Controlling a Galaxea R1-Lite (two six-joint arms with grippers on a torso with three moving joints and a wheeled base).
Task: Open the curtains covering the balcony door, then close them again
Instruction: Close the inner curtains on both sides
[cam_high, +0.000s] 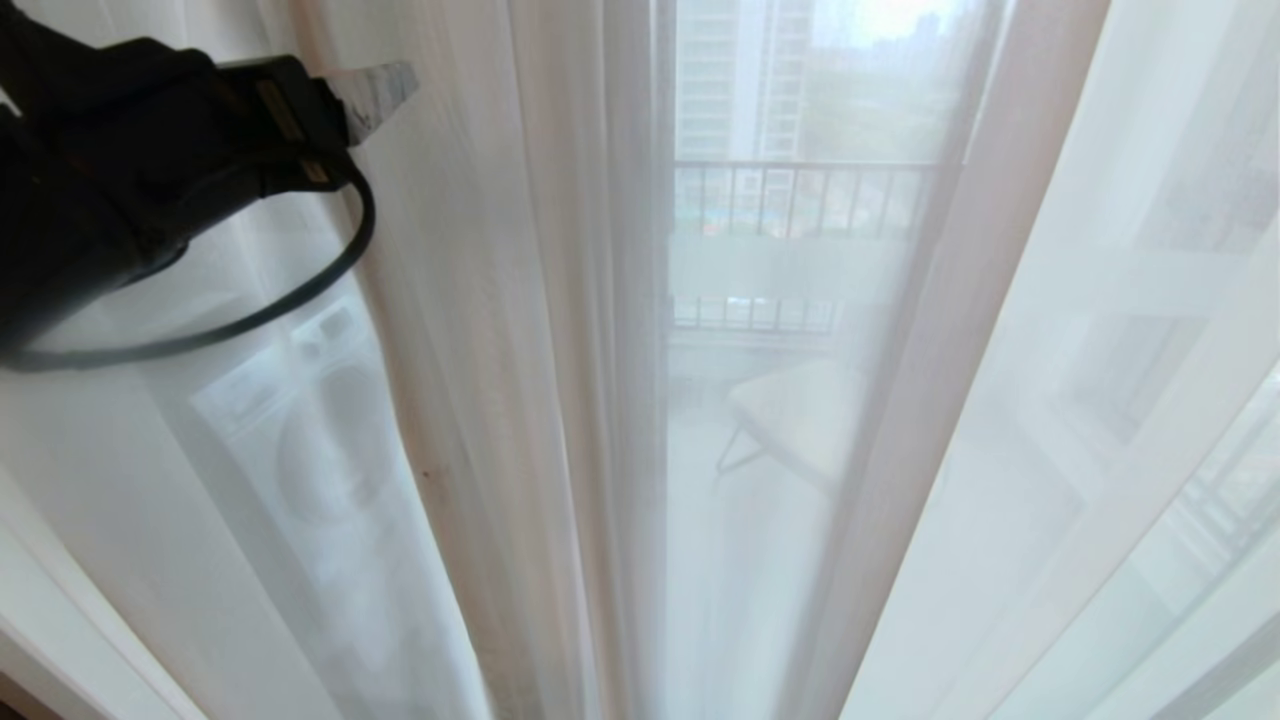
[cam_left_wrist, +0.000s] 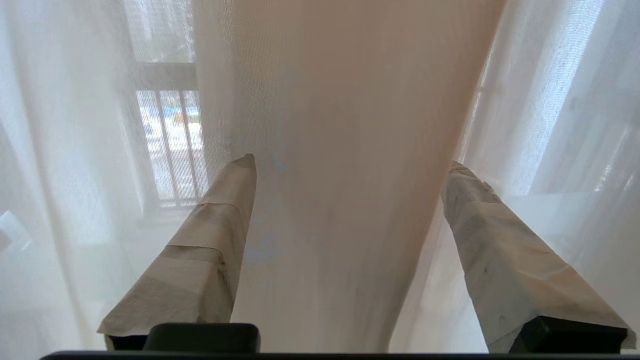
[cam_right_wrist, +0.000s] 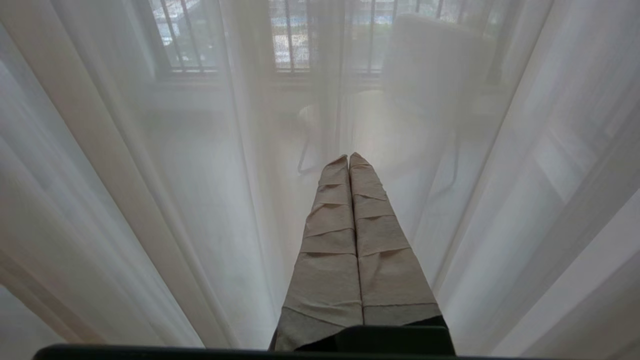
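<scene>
Balcony railing (cam_high: 800, 195) shows through curtains (cam_high: 520, 330) hanging drawn across the glass. Left gripper (cam_left_wrist: 350, 165) stands released astride one beige fold; right gripper (cam_right_wrist: 349, 160) clenched, empty. Risk: fabric snagging a taped finger on withdrawal.

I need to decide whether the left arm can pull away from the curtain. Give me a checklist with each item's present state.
1. Left pincer open: ok, its fingers stand wide apart.
2. Curtain free of the left pincer: cannot tell; a beige fold hangs between the fingers, unpinched, but contact is unclear.
3. Right pincer shut and holding nothing: ok, its fingertips meet in front of the sheer.
4. Curtains drawn across the door: ok; fabric fills the head view, with the balcony railing visible only through it.
5. Cable on the left arm clear of the fabric: cannot tell; it loops close to a fold.
</scene>
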